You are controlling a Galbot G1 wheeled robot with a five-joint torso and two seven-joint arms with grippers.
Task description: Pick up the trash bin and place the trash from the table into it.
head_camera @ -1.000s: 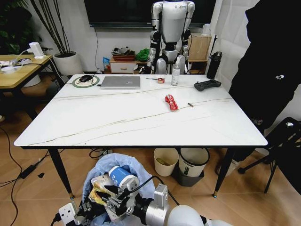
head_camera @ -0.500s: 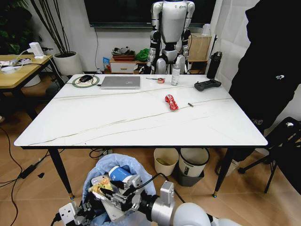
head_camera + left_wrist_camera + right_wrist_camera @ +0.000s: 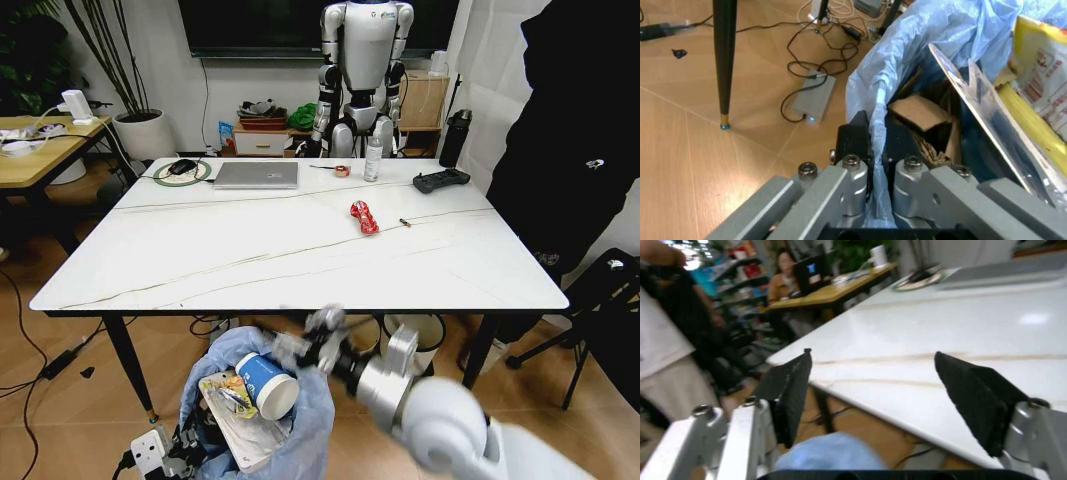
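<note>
Our left tool [image 3: 877,165] pinches the crinkly light-blue bag-lined trash bin's [image 3: 300,425] rim; right tool [image 3: 887,390], jaws apart, empty, hovers at the white marble bench's [image 3: 300,250] 6 o'clock edge.

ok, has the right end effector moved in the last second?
Yes. The right end effector rose out of the trash bin toward the table edge, jaws open.

Take the white marble-look table with black legs [image 3: 250,250] as your landmark. On its far edge you have a silver laptop [image 3: 257,175]; right of the laptop lies a red crumpled wrapper [image 3: 364,216]. Below the table's near edge stands the bin lined with light-blue plastic bag [image 3: 300,420], with a blue-and-white paper cup [image 3: 266,384] inside. Under the table's right half stands a cream round bin [image 3: 352,345].
</note>
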